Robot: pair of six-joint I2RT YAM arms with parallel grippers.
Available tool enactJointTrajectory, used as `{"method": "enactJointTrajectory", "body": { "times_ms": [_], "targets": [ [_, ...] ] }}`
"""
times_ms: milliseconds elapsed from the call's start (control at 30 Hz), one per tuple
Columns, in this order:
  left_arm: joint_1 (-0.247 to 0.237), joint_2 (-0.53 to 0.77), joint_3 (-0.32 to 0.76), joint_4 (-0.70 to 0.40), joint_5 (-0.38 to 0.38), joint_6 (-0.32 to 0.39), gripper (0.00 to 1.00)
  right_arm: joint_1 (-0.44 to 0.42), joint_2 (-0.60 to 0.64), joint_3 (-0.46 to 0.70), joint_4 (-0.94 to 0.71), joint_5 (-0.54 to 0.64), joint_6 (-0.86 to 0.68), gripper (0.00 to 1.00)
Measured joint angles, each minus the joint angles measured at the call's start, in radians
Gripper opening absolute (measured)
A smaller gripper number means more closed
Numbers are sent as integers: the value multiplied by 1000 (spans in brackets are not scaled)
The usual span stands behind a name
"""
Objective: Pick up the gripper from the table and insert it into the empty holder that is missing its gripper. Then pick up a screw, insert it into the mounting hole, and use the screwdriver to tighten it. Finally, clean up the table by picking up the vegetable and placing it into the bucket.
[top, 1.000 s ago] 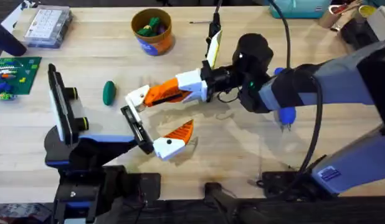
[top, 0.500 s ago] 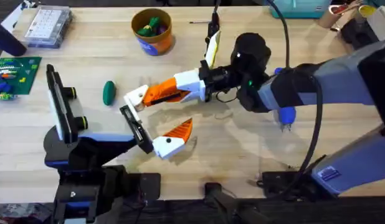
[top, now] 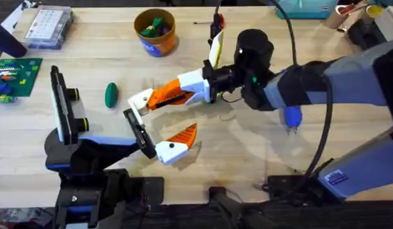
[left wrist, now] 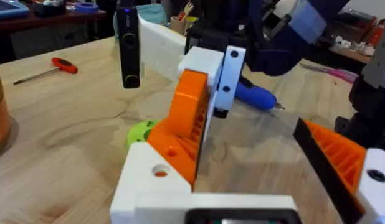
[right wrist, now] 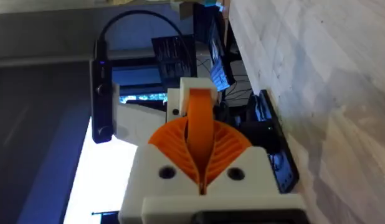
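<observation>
Vegetable (top: 111,95) lies on the desk (top: 247,159), long axis toward the far edge; right gripper (top: 159,97), fingers clenched on the loose gripper finger, points at it from just beside, likely farther than the spread left gripper (top: 177,117); bucket (top: 155,30) well apart.

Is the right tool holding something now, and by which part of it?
Yes: the right tool is shut on the loose gripper finger, held by its orange ribbed end.
</observation>
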Motion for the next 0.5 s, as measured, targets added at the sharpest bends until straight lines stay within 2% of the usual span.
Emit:
{"method": "enactJointTrajectory", "body": {
  "times_ms": [167,500],
  "targets": [
    [3,2,0,0,-4,-10,990,0,-7,39,-116,-11,-50,15],
    [5,2,0,1,-12,-10,990,6,-7,45,-126,-5,-102,15]
  ]
}}
